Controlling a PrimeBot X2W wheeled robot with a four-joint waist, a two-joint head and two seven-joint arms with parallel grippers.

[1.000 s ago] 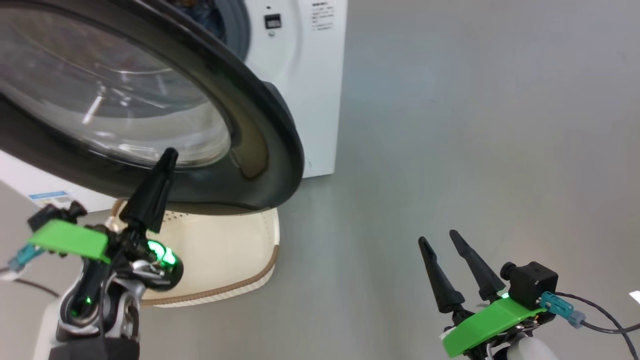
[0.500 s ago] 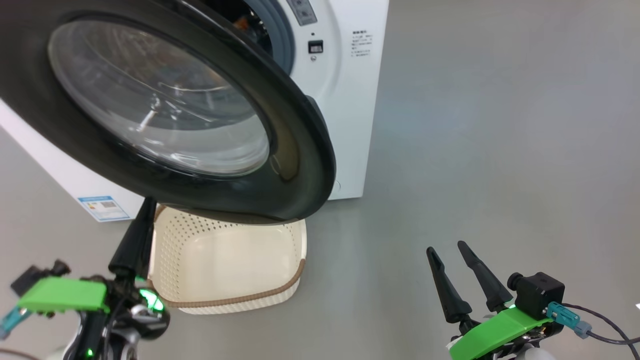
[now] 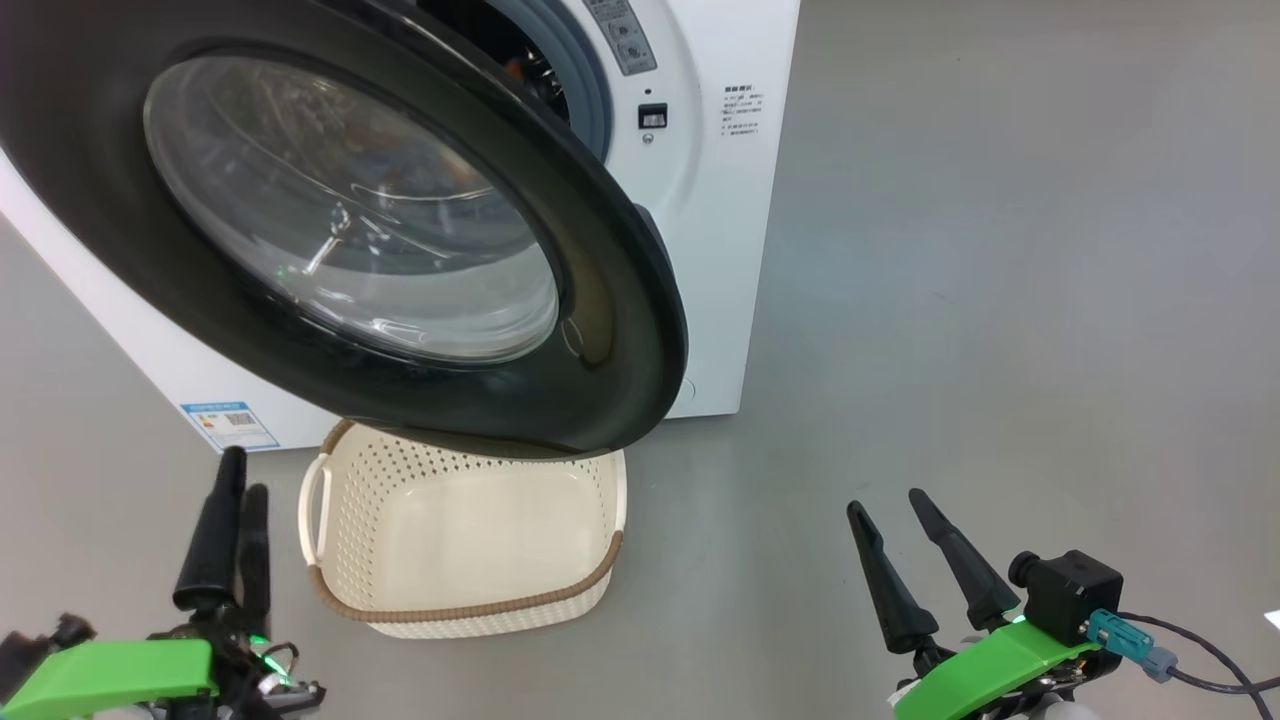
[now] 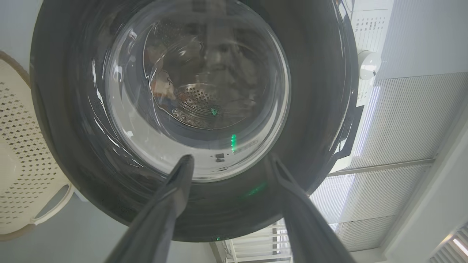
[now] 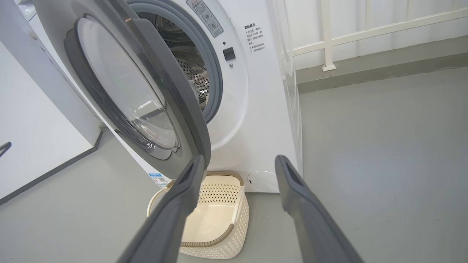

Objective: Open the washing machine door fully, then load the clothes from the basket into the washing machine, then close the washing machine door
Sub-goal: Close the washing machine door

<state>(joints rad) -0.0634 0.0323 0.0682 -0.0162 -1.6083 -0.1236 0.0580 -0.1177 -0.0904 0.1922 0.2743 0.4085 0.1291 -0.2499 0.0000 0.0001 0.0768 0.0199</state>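
The washing machine [image 3: 720,250] stands with its door [image 3: 620,330] partly swung out, the glossy black ring and glass bowl hanging over the basket [image 3: 450,610]. The basket's cream floor is bare. A scrap of orange-patterned clothes [image 3: 515,68] shows inside the drum past the door's edge. My left gripper [image 3: 245,475] is low at the left, below the door and beside the basket. In the left wrist view my left gripper [image 4: 229,160] points at the door glass [image 4: 197,91], open and holding nothing. My right gripper [image 3: 887,505] is open over the floor at the right.
A blue energy label [image 3: 230,425] sits low on the washer's front. Grey floor [image 3: 1000,300] stretches to the right of the machine. A white railing [image 5: 327,36] and wall run behind it. A cable [image 3: 1200,650] trails from my right wrist.
My left gripper has gone from shut at the door's lower rim to open, and has moved sideways away from it. The head camera has shifted. My right gripper has stayed open.
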